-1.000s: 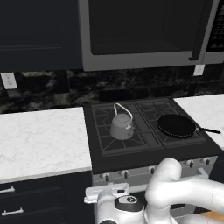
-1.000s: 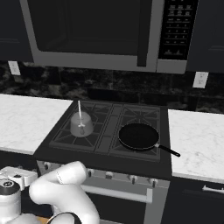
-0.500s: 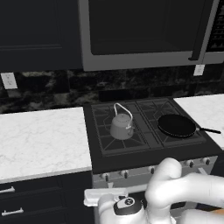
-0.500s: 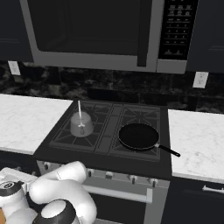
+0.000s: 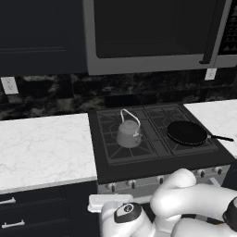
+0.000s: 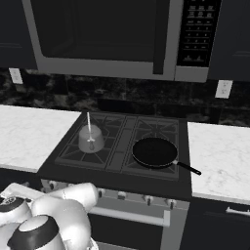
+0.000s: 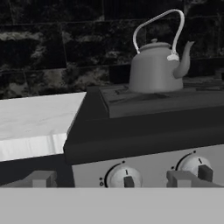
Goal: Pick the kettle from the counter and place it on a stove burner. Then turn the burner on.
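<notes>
Gripper: low in front of the stove's control panel, its two grey fingertips rising at 7 and 5 o'clock of the hand view, set wide apart and holding nothing. Knob, leftmost: round, silver, pointer mark upright, lying between the two tips at 6 o'clock and just beyond them; no contact can be made out. Knob, second: at 4 o'clock, close against the right tip, its mark also upright. Panel front: grey, running across the lower hand view below the black cooktop edge. Kettle: grey, upright, wire handle arched overhead, spout pointing toward 3 o'clock in the hand view; already standing on the front left burner grate, well clear of the frying pan, which occupies the right side of the cooktop at 3 o'clock from it. Counter: white marble slab at 9 o'clock of the stove. Step in hand, by judgement: placing is done and the burner remains to be lit. Handling note: the knob chosen should be the one serving the kettle's own burner, most likely the leftmost; the tips should advance straight on until they straddle its rim evenly, close firmly before any twist, then turn about the knob's own axis. Risks: the right tip catching the second knob, or a shallow grasp slipping round the smooth face without turning it.
</notes>
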You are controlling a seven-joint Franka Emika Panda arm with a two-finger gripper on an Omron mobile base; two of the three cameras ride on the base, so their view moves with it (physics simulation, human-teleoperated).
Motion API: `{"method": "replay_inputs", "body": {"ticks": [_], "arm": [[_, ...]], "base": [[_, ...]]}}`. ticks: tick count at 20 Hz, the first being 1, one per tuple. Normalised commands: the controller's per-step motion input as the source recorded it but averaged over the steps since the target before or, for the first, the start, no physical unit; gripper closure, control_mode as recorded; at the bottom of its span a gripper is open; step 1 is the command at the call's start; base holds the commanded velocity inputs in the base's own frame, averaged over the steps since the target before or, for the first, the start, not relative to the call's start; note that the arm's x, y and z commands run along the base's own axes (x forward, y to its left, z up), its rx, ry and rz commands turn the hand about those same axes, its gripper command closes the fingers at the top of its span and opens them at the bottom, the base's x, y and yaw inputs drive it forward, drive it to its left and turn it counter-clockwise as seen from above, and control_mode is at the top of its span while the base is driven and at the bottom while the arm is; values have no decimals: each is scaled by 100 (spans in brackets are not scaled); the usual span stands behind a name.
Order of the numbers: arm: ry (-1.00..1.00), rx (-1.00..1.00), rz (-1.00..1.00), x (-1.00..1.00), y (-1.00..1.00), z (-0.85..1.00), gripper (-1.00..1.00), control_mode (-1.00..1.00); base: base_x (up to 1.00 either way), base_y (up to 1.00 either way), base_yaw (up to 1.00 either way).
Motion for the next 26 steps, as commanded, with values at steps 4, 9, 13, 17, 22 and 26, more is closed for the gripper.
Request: {"method": "replay_inputs", "body": {"ticks": [4,9,13,17,22,26], "arm": [[0,0,4,7,-52,-3,-100,-100],[0,3,0,16,-82,-5,-100,-100],[0,9,0,28,-68,0,-100,-100],[0,6,3,67,-19,0,-100,-100],[0,1,4,72,-10,0,-100,-100],[0,0,10,16,-74,-43,-100,-100]], "base": [[0,0,0],[0,0,0],[0,0,0],[0,0,0],[0,0,0],[0,0,0]]}}
